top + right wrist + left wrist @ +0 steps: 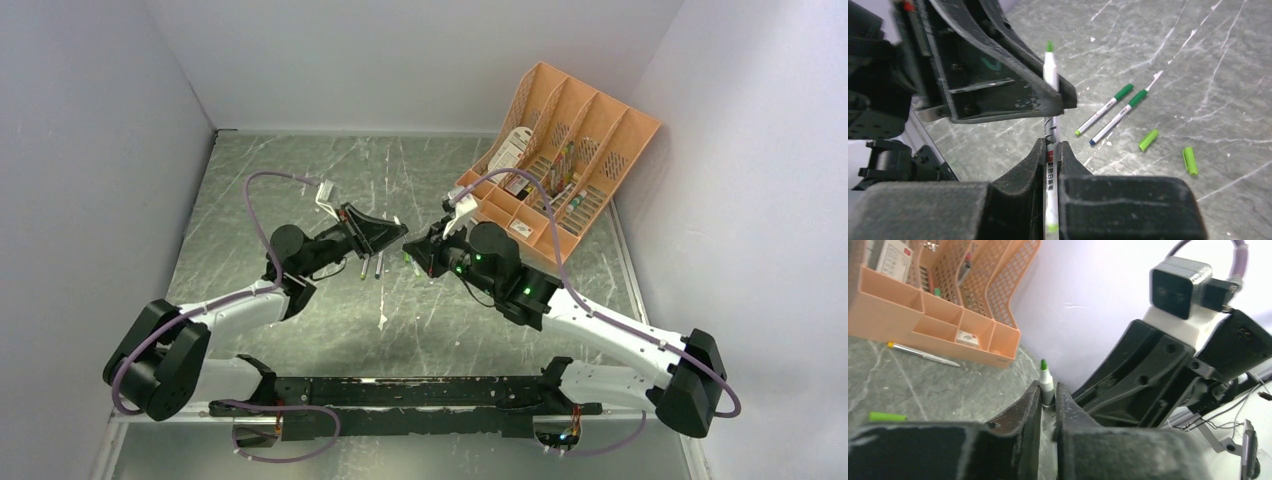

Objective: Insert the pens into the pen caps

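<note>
Right gripper [1051, 146] is clamped tight on the pen [1050, 75], gripping the lower barrel with the bare green tip pointing up, out off the near-left corner of the orange organizer [545, 85]. And here's the left gripper [1048, 390] on that same pen, just below the tip. Its fingers [1023, 410] stand close on either side with barely a sliver of gap, but whether they truly pinch it I cannot tell. The two arms meet nose to nose above the grey table [300, 170]. Farther from the organizer than that meeting point, two more pens lie flat side by side, nearly parallel: second pen [1105, 111] and third pen [1118, 119], both with dark green ends. Near them, two bright green caps lie loose and apart from each other: one cap [1148, 140] close to the third pen, the other cap [1189, 160] a little beyond. Just in front of the organizer's front wall lies a silver pen [923, 354] with a yellow end.
</note>
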